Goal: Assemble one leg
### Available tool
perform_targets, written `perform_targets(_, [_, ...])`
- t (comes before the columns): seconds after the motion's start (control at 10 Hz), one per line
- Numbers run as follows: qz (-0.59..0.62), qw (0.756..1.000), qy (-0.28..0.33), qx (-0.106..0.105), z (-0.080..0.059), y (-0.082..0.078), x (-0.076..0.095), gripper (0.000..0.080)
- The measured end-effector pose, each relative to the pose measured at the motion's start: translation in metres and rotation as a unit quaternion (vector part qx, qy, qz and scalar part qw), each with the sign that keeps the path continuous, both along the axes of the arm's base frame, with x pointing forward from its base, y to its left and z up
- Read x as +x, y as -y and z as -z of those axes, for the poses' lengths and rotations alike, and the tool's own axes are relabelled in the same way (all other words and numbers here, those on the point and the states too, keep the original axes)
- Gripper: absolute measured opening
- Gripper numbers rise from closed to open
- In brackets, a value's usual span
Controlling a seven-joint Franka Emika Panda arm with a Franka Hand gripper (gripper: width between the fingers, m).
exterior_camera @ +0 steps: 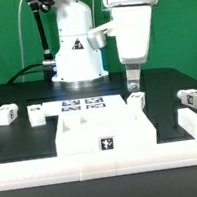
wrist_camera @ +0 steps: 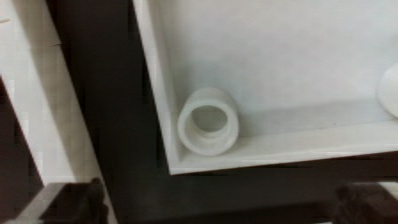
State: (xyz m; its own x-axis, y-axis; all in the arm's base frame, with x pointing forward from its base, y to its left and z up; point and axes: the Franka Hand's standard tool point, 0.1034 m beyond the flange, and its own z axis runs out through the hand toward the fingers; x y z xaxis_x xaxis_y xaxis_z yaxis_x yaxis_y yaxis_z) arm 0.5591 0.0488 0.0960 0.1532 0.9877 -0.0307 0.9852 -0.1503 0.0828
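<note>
The white square tabletop (exterior_camera: 106, 134) lies in the middle of the black table. My gripper (exterior_camera: 133, 81) hangs by its near corner on the exterior view's right, well in front of a small white block (exterior_camera: 137, 99). In the wrist view the gripper (wrist_camera: 214, 212) is open, its dark fingertips (wrist_camera: 63, 205) far apart with nothing between them. Below it are the tabletop's corner (wrist_camera: 267, 70) and an empty oval socket (wrist_camera: 210, 122). Loose tagged legs lie at the exterior view's left (exterior_camera: 5, 115), near it (exterior_camera: 36, 115), and at the right (exterior_camera: 194, 98).
The marker board (exterior_camera: 84, 105) lies behind the tabletop, in front of the robot's base (exterior_camera: 78, 54). A low white wall (exterior_camera: 106, 167) runs along the front and up the exterior view's right side (exterior_camera: 196, 124).
</note>
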Motion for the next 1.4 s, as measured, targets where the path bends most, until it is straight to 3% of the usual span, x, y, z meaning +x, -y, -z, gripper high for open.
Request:
perform_targets(0.3, [-0.048,0.999,-0.016,-0.017,0.009,0.032,-0.029,0.0650])
perform_targets(0.7, [-0.046,0.999,-0.019,-0.016,0.012,0.033,-0.035,0.0650])
perform_targets(0.8, [-0.047,0.999,-0.022,-0.015,0.015,0.032,-0.045,0.0650])
perform_targets(1.1, [-0.051,0.998,-0.041,-0.007,0.038,0.030,-0.096,0.0650])
perform_targets(1.4, [-0.047,0.998,-0.051,0.000,0.055,0.033,-0.125,0.0650])
